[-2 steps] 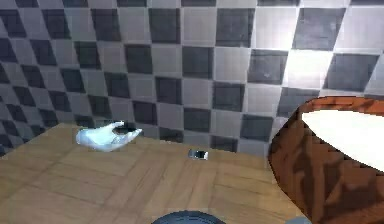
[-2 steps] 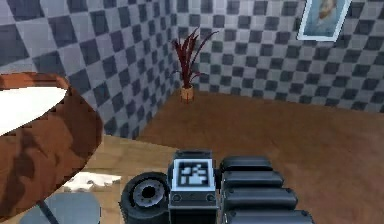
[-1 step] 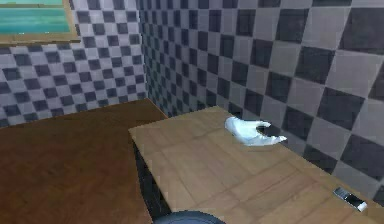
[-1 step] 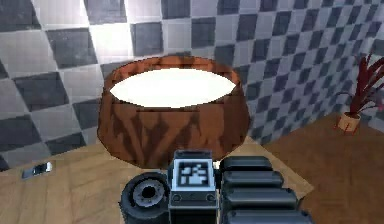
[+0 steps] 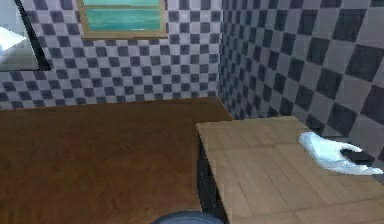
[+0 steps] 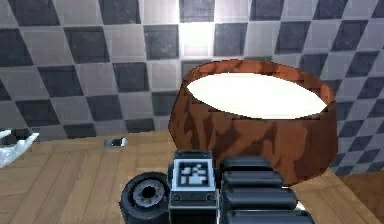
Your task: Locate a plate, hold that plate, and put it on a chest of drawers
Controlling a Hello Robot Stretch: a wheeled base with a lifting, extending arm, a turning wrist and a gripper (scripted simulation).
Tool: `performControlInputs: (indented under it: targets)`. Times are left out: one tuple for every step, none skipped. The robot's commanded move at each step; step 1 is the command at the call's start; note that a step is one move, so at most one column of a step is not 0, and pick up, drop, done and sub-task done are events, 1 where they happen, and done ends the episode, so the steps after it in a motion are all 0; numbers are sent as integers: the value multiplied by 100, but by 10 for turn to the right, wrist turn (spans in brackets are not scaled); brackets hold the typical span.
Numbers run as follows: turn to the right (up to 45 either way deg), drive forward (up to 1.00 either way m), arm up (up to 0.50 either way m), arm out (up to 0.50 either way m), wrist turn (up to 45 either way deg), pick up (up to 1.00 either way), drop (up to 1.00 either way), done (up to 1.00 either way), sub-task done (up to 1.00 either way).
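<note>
In the arm side view, the dark arm rises from the bottom edge with a white marked square point(image 6: 195, 176) on it. The gripper point(image 6: 148, 198) is a dark round body to the left of that square, low over a wooden tabletop point(image 6: 80, 180). Its far end is not clear, so I cannot tell whether it holds anything. Right behind the arm stands a large brown round vessel point(image 6: 255, 120) with a flat white top. In the forward view the same wooden table point(image 5: 270, 165) stands at the right, with a crumpled white thing point(image 5: 335, 153) near its right edge.
A small grey object point(image 6: 118, 141) lies at the table's far edge by the checkered wall point(image 6: 90, 70). The white thing point(image 6: 10, 152) shows at the arm side view's left edge. Brown floor point(image 5: 100, 160) spreads left of the table. A window point(image 5: 123, 18) and a dark-framed panel point(image 5: 22, 40) hang on the far wall.
</note>
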Motion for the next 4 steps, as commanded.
performControlInputs:
  targets:
    - [0,0,0,26,0,0,0,0,0]
    - [0,0,0,0,390,0,0,0,0]
    - [0,0,-4,0,0,0,0,0,0]
    - [0,0,-32,0,0,0,0,0,0]
